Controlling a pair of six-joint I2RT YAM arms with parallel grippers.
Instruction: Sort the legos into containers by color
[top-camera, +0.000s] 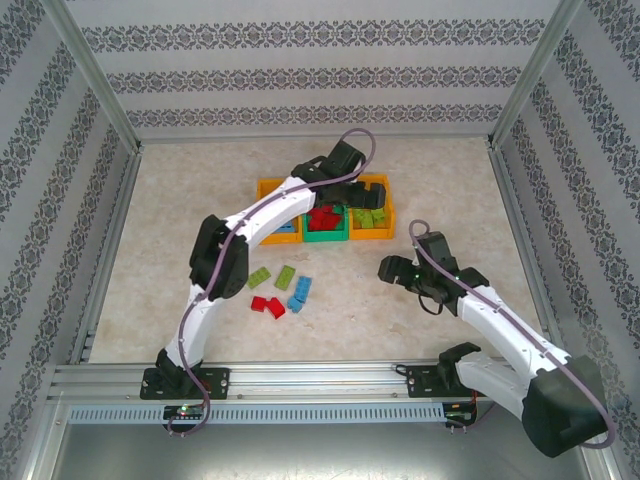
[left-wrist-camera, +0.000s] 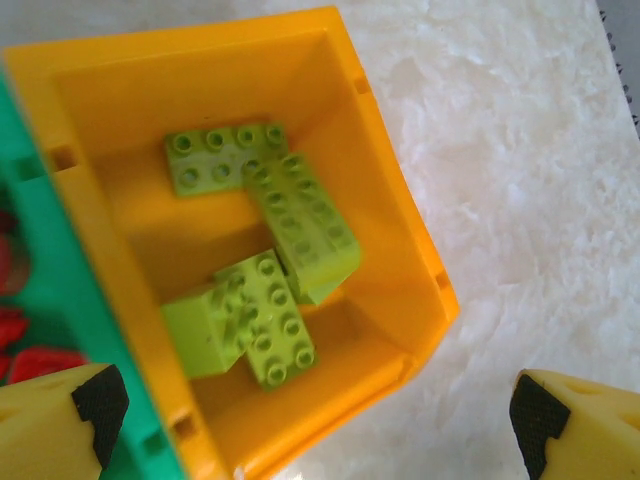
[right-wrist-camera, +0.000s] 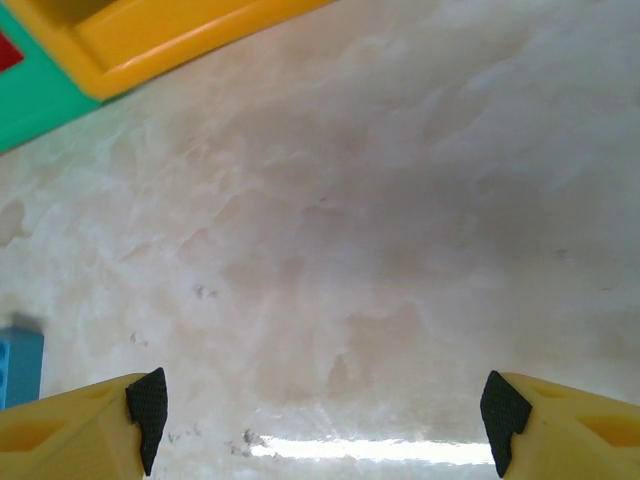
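My left gripper (left-wrist-camera: 318, 420) hangs open over the right orange container (left-wrist-camera: 400, 210), nothing between its fingers; several lime green legos (left-wrist-camera: 275, 320) lie piled inside. Beside it stands the green container (left-wrist-camera: 70, 280) with red legos (left-wrist-camera: 30, 365). From above, the three containers sit in a row: orange (top-camera: 268, 190), green (top-camera: 326, 234), orange (top-camera: 384, 226), with the left gripper (top-camera: 358, 196) above the right one. Loose legos lie on the table: lime (top-camera: 285, 276), blue (top-camera: 300, 289), red (top-camera: 267, 305). My right gripper (right-wrist-camera: 320, 410) is open over bare table, also seen at the right gripper (top-camera: 392, 268).
A blue lego (right-wrist-camera: 20, 365) shows at the left edge of the right wrist view, with corners of the orange container (right-wrist-camera: 150, 40) and green container (right-wrist-camera: 40, 95) at top left. Metal frame posts and patterned walls (top-camera: 320, 80) enclose the table.
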